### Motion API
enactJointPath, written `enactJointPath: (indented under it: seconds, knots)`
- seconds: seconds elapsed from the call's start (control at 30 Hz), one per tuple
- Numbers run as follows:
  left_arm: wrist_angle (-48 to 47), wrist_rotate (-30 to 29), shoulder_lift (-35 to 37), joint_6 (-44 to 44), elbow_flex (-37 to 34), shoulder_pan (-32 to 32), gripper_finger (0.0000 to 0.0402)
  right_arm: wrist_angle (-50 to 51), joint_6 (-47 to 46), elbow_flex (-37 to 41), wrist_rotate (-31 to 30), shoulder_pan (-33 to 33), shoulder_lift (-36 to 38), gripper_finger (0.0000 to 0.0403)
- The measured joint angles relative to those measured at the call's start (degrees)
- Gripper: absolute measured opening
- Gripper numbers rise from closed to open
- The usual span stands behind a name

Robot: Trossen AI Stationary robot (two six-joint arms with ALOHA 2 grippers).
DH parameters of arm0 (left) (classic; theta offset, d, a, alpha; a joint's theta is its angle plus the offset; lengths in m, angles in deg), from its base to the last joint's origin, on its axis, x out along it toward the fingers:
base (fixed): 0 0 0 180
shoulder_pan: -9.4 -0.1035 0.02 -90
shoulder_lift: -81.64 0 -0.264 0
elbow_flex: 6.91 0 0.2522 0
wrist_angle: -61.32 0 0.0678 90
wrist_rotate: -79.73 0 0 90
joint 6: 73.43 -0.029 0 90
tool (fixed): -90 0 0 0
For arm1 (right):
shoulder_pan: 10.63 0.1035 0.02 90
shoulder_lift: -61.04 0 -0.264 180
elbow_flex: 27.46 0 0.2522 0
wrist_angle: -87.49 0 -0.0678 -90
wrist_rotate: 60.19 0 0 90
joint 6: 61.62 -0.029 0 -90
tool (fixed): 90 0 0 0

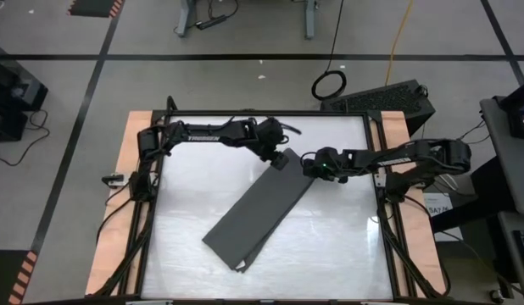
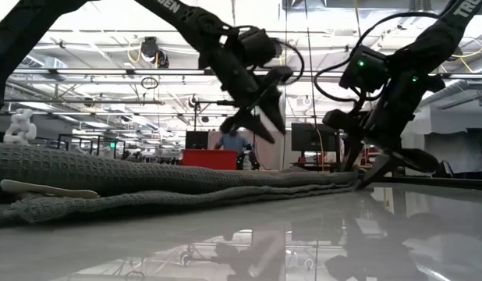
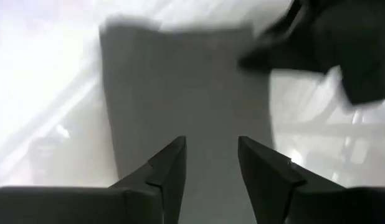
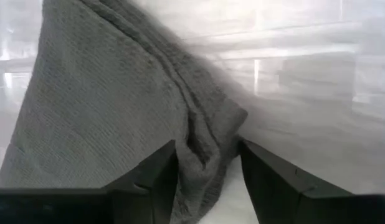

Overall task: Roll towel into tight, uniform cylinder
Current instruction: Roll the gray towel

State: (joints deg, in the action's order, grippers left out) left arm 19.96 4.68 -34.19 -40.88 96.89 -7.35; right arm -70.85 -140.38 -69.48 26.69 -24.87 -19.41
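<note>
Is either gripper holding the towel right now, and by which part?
Left gripper holds nothing, open above the towel. Right gripper straddles the towel's far corner; a closed grip cannot be told.

A glossy white table (image 1: 330, 246) carries the folded grey towel (image 1: 255, 212), lying diagonally.

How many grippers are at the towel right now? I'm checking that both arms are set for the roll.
2. The left gripper hangs open above the far end of the towel; the right gripper is open at that end's corner.

Two dark jointed arms (green indicator light on one)
</note>
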Motion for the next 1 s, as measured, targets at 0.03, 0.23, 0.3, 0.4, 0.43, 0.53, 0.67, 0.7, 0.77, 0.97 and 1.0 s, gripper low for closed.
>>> enactJointPath:
  seconds: [0.03, 0.23, 0.3, 0.4, 0.43, 0.53, 0.67, 0.7, 0.77, 0.97, 1.0]
  knots:
    - [-0.2, -0.7, 0.0, 0.0, 1.0, -0.2, 0.0151, -0.4, 0.0, 0.0, 0.0, 0.0, -0.2, 0.0161]
    - [-3.8, -1.9, 0.1, 0.9, 5.0, -2.8, 0.0151, -0.7, 0.4, 0.1, -0.1, -0.8, -0.5, 0.0119]
    - [-4.0, -0.6, 0.1, -0.2, 5.0, -4.0, 0.0151, -0.9, 0.4, 0.2, 0.0, -1.3, -0.5, 0.0100]
    - [-3.7, 5.9, -0.3, -4.1, 5.0, -6.2, 0.0154, -1.6, 0.4, 0.3, -0.3, -1.9, -0.7, 0.0071]
    - [-3.5, 8.2, -0.6, -5.4, 5.1, -6.9, 0.0159, -1.9, 0.4, 0.3, -0.3, -2.0, -0.7, 0.0061]
    - [-4.0, 12.6, -2.4, -9.1, 5.0, -8.8, 0.0188, -3.2, -0.1, 0.3, -0.7, -2.2, -0.8, 0.0035]
    - [-3.9, 14.2, -4.1, -12.2, 4.9, -10.1, 0.0232, -3.7, 0.1, 0.3, -1.5, -2.2, -0.8, 0.0011]
    - [-4.0, 14.2, -4.7, -12.4, 5.0, -10.2, 0.0238, -3.7, 1.1, 0.3, -1.6, -2.2, -0.8, 0.0008]
    - [-4.5, 14.2, -5.7, -12.0, 5.0, -10.2, 0.0244, -3.7, 3.7, 0.3, -1.7, -2.2, -0.8, 0.0004]
    - [-4.8, 15.2, -6.7, -11.0, 4.9, -9.9, 0.0247, -3.6, 9.4, 0.3, -1.4, -2.2, -0.8, 0.0003]
    - [-4.5, 15.2, -6.7, -11.9, 4.9, -9.8, 0.0247, -3.6, 9.8, 0.3, -1.4, -2.2, -0.8, 0.0003]
